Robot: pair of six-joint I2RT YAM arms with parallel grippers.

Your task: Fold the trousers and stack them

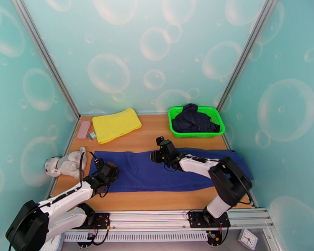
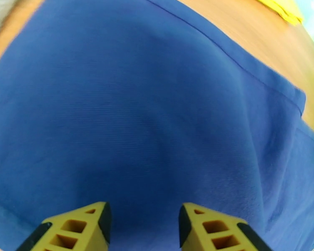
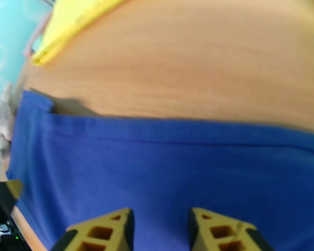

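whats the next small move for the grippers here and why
Probably lower the left gripper onto the left end of the trousers and pinch it. The trousers lie flat in one long strip. The left gripper and the right gripper both hang open over the cloth with nothing between their fingers, so no fold can start until cloth is gripped.

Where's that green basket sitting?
Seen from above, the green basket sits in the far right corner of the table, just behind the blue trousers.
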